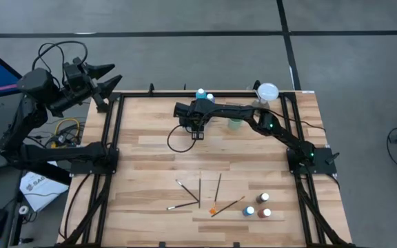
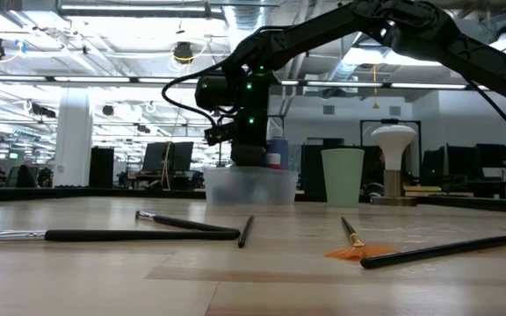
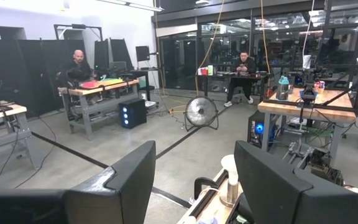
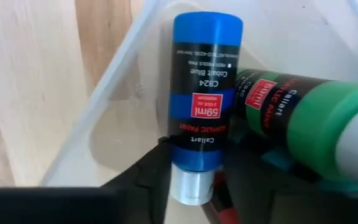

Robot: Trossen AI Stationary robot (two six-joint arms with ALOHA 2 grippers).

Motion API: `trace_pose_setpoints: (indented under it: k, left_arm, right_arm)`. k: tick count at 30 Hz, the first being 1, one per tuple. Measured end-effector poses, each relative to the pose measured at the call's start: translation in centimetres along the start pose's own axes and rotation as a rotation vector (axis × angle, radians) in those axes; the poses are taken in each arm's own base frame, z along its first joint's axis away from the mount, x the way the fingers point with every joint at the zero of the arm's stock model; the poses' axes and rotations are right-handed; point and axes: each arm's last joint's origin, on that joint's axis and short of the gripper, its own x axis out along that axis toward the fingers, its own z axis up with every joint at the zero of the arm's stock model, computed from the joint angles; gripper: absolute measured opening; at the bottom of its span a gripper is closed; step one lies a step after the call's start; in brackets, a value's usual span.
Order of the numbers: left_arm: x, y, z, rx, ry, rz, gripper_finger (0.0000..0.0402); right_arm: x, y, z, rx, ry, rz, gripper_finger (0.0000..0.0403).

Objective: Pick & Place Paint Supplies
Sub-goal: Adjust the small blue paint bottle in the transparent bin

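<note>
Blue bottle (image 4: 202, 93) is being lowered cap-down into the tray (image 4: 114, 93) by the right gripper (image 4: 194, 177), fingers clamped at its cap, joining a green one (image 4: 303, 118).

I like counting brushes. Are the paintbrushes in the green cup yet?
No, the paintbrushes lie flat on the table at its near side, while the cup stands far back beside the tray.

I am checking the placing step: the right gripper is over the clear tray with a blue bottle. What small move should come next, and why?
Probably open the right gripper wider and lift straight up: the blue bottle already lies inside the clear tray beside a green bottle.
</note>
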Motion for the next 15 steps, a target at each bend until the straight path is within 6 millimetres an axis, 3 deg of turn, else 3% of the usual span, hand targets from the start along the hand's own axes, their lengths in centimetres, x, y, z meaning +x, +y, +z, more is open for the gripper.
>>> trace_pose_setpoints:
  k: [7, 15]
  left_arm:
    - [0.0, 0.0, 0.0, 0.0, 0.0, 0.002, 0.0214]
    - [0.0, 0.0, 0.0, 0.0, 0.0, 0.004, 0.0214]
  right_arm:
    - [-0.2, 0.0, 0.0, 0.043, -0.004, 0.031, 0.0011]
    - [-2.0, -0.6, 0.7, 0.075, -0.047, 0.041, 0.0003]
